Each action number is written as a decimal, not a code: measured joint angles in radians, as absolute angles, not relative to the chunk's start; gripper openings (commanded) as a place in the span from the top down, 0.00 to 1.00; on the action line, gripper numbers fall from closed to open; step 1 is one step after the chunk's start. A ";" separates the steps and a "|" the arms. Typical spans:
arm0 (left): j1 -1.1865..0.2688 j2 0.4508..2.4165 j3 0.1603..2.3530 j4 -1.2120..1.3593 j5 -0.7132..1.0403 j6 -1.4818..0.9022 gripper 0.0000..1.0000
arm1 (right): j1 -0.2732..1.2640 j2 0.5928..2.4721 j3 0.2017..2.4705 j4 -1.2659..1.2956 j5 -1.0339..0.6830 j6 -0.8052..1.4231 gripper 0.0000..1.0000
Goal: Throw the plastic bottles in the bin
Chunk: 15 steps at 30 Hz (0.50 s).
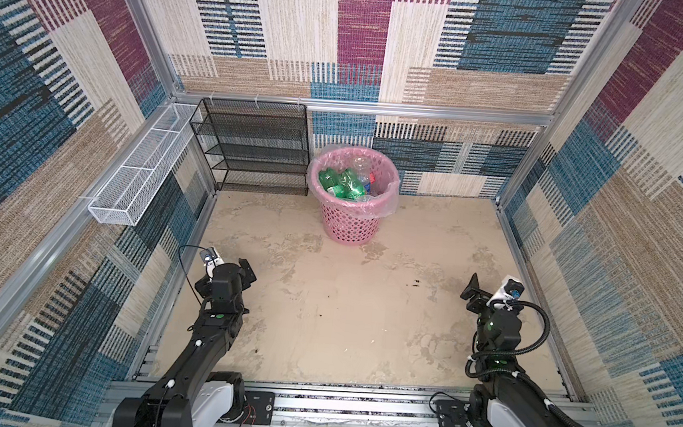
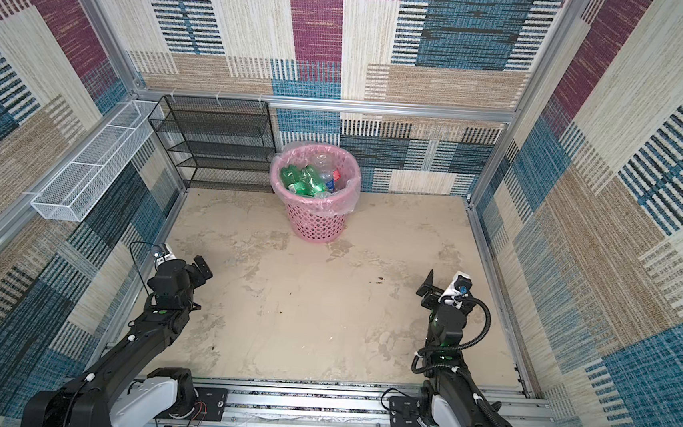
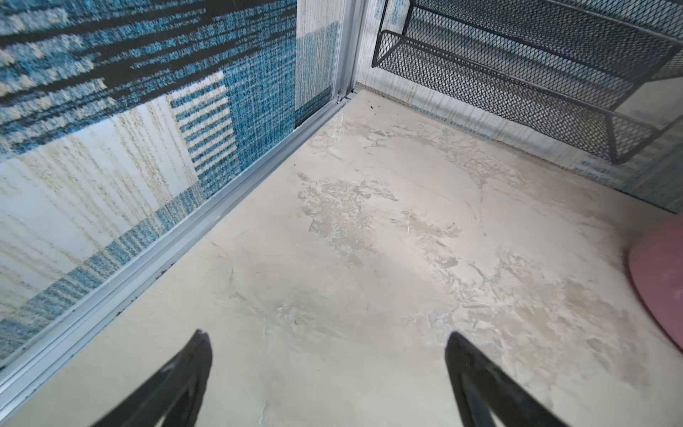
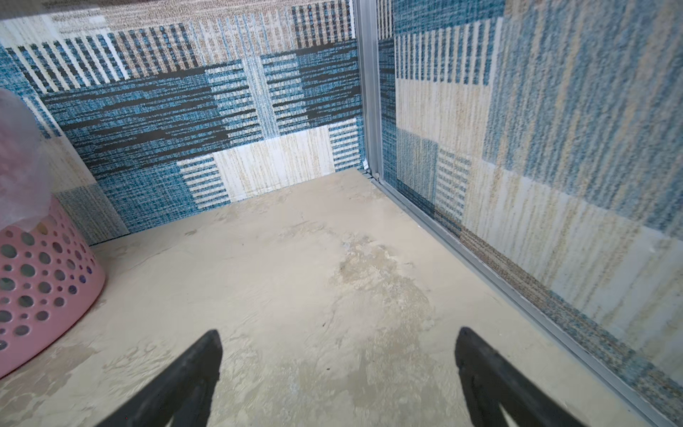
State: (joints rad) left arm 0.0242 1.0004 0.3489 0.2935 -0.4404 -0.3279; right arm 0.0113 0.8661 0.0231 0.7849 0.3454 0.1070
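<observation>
The pink perforated bin with a clear bag liner stands at the back of the floor, a little left of centre. Several plastic bottles lie inside it, green ones and clear ones. No bottle shows on the floor. My left gripper hovers open and empty at the near left. My right gripper hangs open and empty at the near right. Each wrist view catches an edge of the bin, far from the fingertips.
A black mesh shelf rack stands against the back wall, left of the bin. A long white wire basket hangs on the left wall. Patterned walls with aluminium rails close in the stained beige floor on three sides.
</observation>
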 measured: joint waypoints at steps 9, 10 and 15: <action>0.025 1.189 0.192 0.661 -0.439 -0.255 0.01 | -0.002 1.038 0.005 1.024 0.351 0.062 0.01; 0.026 1.215 0.189 0.703 -0.438 -0.242 0.01 | -0.005 1.065 0.005 1.050 0.347 0.055 0.02; 0.028 1.391 0.191 0.939 -0.382 -0.192 0.01 | -0.013 1.215 0.031 1.173 0.310 0.032 0.01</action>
State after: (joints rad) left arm 0.0284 1.3914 0.1913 0.9390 -0.3820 -0.1925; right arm -0.0128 1.2148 0.0307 1.1732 0.3099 0.0322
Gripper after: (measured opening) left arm 0.988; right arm 0.985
